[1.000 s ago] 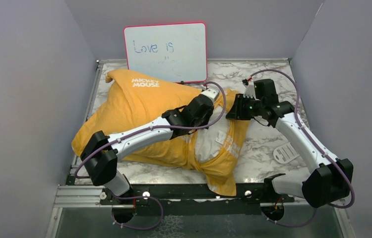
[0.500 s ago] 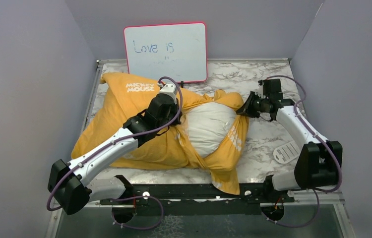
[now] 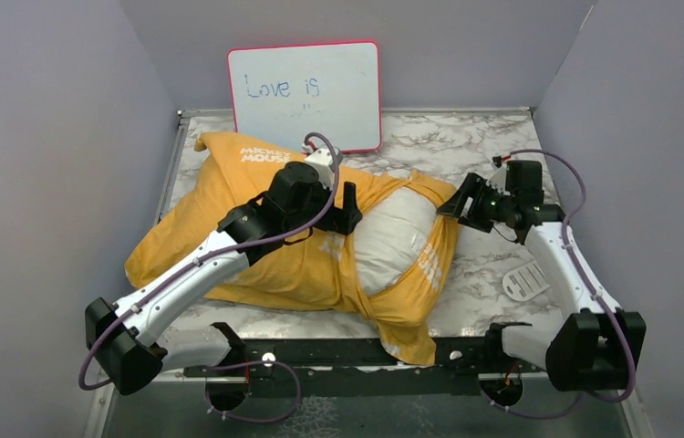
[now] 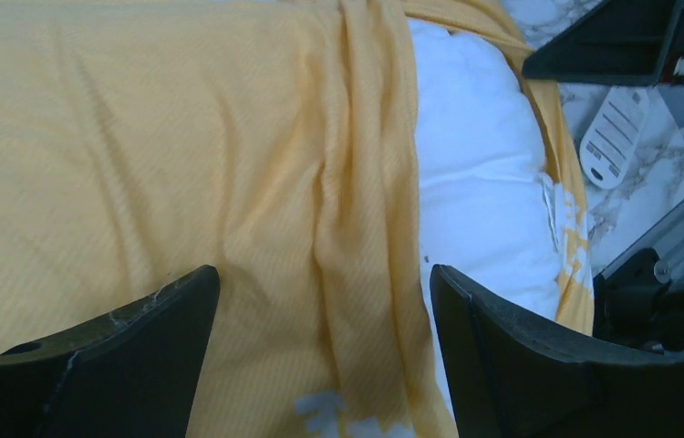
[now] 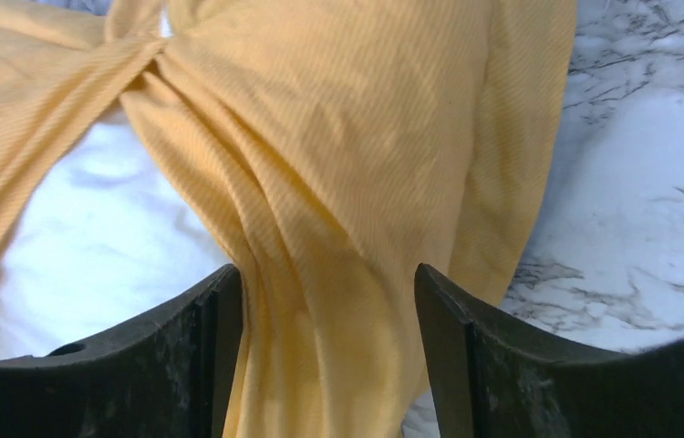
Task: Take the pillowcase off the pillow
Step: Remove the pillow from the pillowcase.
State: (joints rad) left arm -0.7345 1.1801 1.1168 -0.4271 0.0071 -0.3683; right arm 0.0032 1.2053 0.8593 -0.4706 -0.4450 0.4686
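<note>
with left claw (image 4: 322, 285) and right claw (image 5: 327, 285) spread, pinch bunched pillowcase (image 4: 357, 182) mid frame, tug it off the pillow (image 4: 475, 182).

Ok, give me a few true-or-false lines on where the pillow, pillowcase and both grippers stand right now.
1. The pillow is fully out of the pillowcase. False: only its right end is bare; the case covers the rest.
2. The left gripper is open above the yellow fabric. True.
3. The right gripper is shut on the whiteboard. False: it is open over the pillowcase's right end; the whiteboard stands at the back.
4. A white slotted disc lies on the table right of the pillow. True.
</note>
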